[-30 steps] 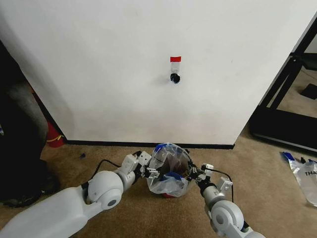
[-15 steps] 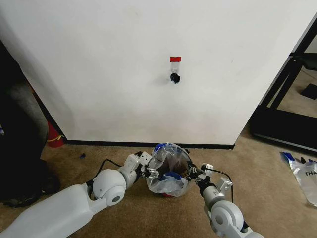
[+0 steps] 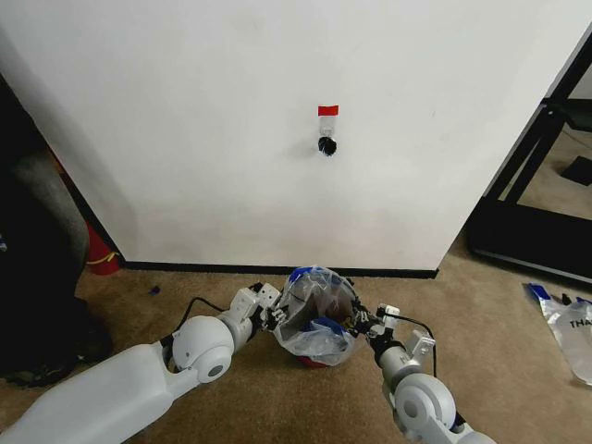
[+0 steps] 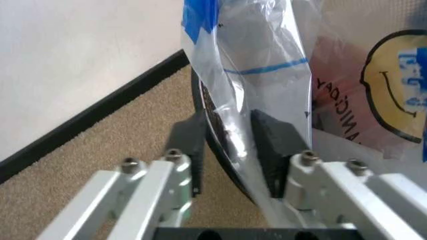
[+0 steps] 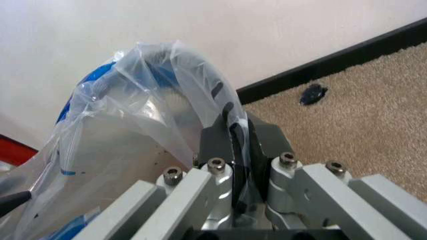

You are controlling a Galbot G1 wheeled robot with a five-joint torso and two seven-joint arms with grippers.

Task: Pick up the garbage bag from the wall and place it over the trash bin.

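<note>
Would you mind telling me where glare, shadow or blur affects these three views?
Head view: even light, dark shadowed mass at left of the plain white wall. Left wrist view: the thin clear plastic garbage bag glares and reads soft. Right wrist view: near grey fingers blur; carpet stays sharp.

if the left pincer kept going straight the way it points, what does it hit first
Probably the trash bin: the left pincer is closing, its fingers astride the bin's dark rim and the garbage bag film draped there.

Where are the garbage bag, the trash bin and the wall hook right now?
garbage bag [image 3: 319,326]: head view, clear film draped over the bin.
trash bin [image 4: 220,140]: left wrist view, dark rim edge.
black hook [image 3: 326,145]: head view, hook body on the wall.
</note>
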